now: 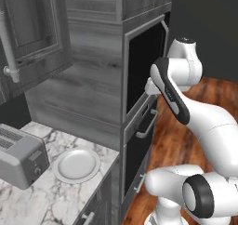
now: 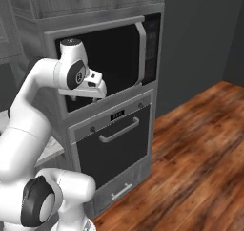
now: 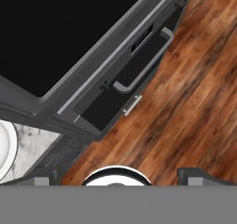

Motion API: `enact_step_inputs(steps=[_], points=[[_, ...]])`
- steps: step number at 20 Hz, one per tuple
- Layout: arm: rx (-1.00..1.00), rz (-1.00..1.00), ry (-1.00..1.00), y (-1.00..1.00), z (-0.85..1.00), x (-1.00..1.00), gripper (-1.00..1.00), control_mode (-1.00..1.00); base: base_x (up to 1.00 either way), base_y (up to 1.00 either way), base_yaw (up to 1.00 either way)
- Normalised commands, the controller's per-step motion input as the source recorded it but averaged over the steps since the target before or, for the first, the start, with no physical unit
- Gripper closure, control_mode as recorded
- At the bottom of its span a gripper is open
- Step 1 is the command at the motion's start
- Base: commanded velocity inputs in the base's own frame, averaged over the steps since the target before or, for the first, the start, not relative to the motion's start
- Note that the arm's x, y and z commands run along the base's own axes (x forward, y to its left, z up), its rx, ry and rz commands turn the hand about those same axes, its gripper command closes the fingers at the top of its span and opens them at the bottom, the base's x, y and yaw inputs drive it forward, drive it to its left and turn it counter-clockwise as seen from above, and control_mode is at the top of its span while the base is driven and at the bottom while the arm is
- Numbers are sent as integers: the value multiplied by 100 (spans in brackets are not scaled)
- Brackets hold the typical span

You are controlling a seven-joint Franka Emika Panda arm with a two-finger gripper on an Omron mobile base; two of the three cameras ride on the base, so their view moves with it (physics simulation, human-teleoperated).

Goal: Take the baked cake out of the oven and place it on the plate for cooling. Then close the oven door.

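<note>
Fingertips (image 3: 118, 174) of my gripper stood wide apart and held nothing, high in front of the black-glass unit (image 2: 107, 53). Below it the oven door (image 2: 114, 149) was shut, its bar handle (image 2: 119, 131) untouched. Left, on the marble counter (image 1: 42, 196), the plate (image 1: 76, 165) sat bare beside the toaster (image 1: 21, 160). I judged everything undone; the cake was presumably inside.

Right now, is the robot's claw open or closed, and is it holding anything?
Gripper: open and empty, hovering higher than the shut oven door.
</note>
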Motion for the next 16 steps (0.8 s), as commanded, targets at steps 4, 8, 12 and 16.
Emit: enact_step_inputs(steps=[4,8,12,16], points=[[0,0,0,0,0,0,-100,100,-16,0,0],[0,0,0,0,0,0,-100,100,-30,0,0],[0,0,0,0,0,0,-100,100,-33,0,0],[0,0,0,0,0,0,-100,100,-30,0,0]])
